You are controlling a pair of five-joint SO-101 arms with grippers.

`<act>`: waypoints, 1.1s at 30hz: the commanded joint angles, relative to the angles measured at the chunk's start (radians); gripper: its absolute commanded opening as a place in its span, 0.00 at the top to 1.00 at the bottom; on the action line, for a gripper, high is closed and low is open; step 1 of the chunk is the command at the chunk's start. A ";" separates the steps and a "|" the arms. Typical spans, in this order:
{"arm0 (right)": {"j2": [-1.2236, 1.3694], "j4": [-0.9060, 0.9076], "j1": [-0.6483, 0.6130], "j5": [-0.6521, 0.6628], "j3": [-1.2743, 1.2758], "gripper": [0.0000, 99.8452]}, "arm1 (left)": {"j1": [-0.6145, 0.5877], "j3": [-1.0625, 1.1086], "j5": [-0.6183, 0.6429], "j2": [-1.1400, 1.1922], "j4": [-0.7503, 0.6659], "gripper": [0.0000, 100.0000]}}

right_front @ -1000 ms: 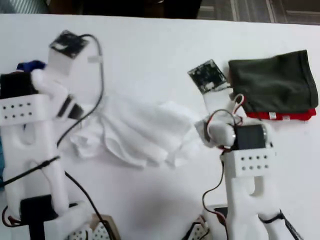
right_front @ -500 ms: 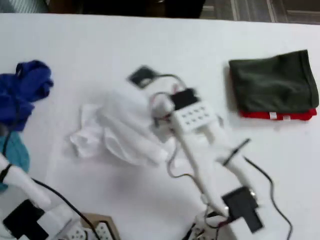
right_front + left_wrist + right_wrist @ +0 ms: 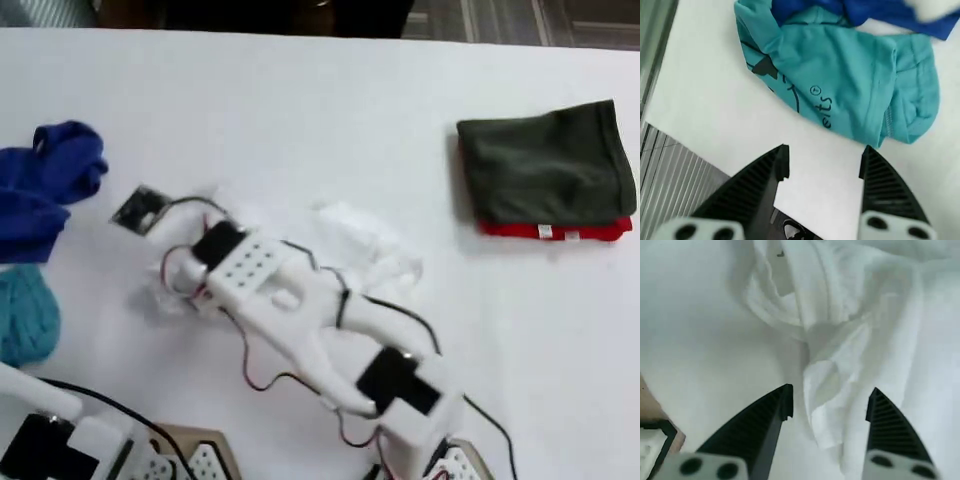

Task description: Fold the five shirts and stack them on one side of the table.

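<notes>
White table point(image 3: 330, 100) bears the white shirt point(image 3: 365, 235), crumpled at its middle below the wide-spread right gripper point(image 3: 829, 395), so 2 of 5 seem done (green shirt point(image 3: 545, 165) folded on red shirt point(image 3: 560, 231), at one side), while blue shirt point(image 3: 50, 180) and teal shirt point(image 3: 840, 85) lie crumpled near the wide-spread left gripper point(image 3: 822, 155).

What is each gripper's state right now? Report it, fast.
Left gripper: open, holding nothing, near the teal shirt.
Right gripper: open, holding nothing, over the white shirt.
</notes>
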 commanded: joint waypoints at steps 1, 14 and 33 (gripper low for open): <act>0.062 -0.015 -0.018 -0.009 -0.089 0.76 | -0.044 0.058 -0.029 -0.044 -0.077 0.75; 0.317 -0.004 0.283 -0.011 -0.362 0.97 | -0.074 0.116 -0.054 -0.051 -0.121 0.75; 0.047 0.236 0.753 -0.002 -0.772 0.98 | 0.272 0.291 -0.046 -0.044 -0.115 0.75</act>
